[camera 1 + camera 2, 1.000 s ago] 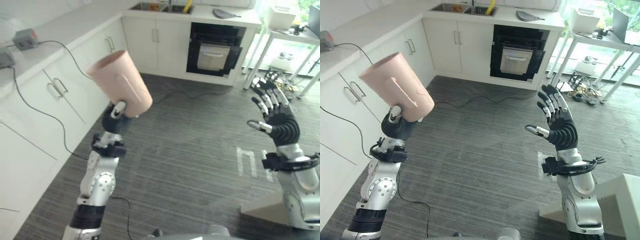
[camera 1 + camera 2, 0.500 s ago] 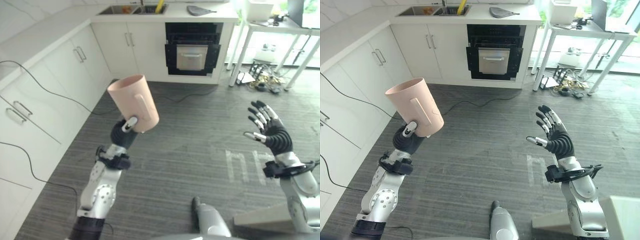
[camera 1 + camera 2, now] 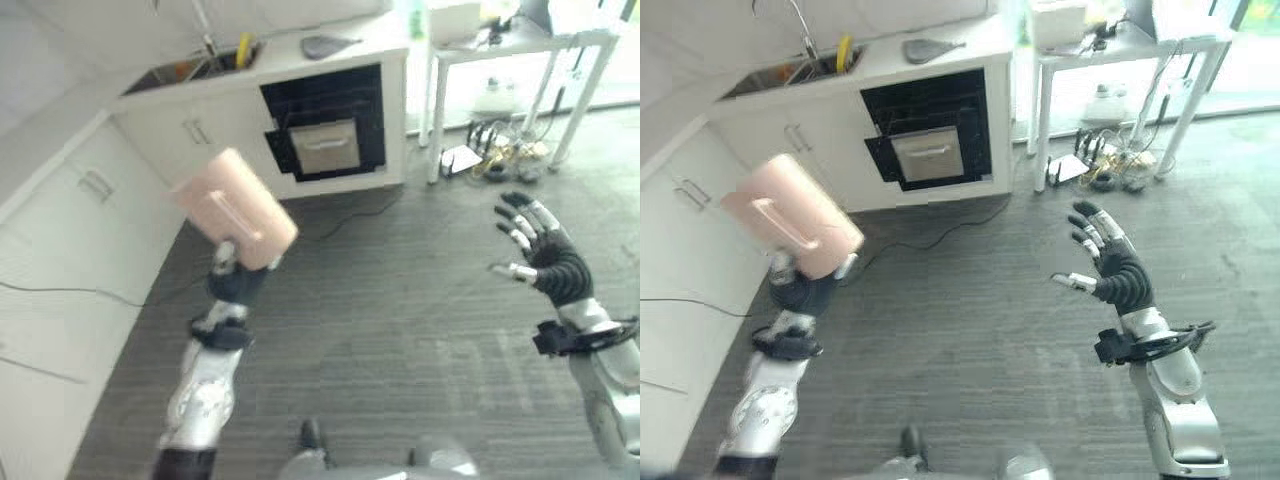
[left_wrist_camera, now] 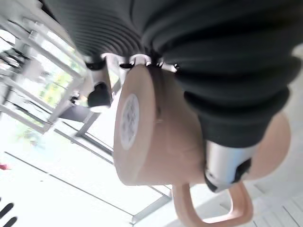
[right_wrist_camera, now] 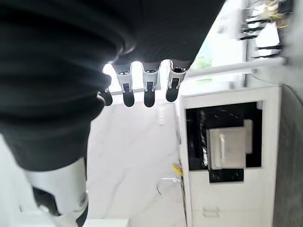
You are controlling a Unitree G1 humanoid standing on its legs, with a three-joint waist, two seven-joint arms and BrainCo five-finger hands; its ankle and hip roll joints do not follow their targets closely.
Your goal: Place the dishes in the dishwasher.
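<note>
1. Mug: pale pink plastic mug (image 3: 234,208) with a loop handle on its side, tilted, base toward the left hand (image 3: 236,283).
2. Left hand fingers curled round the mug's lower end; the mug sticks up and away above that hand, in mid-air over grey striped floor (image 3: 400,320).
3. Right hand (image 3: 1116,272) raised well apart from the mug, fingers spread straight, holding nothing.
4. Black-fronted dishwasher (image 3: 929,135) in white cabinets, far beyond both hands.
</note>
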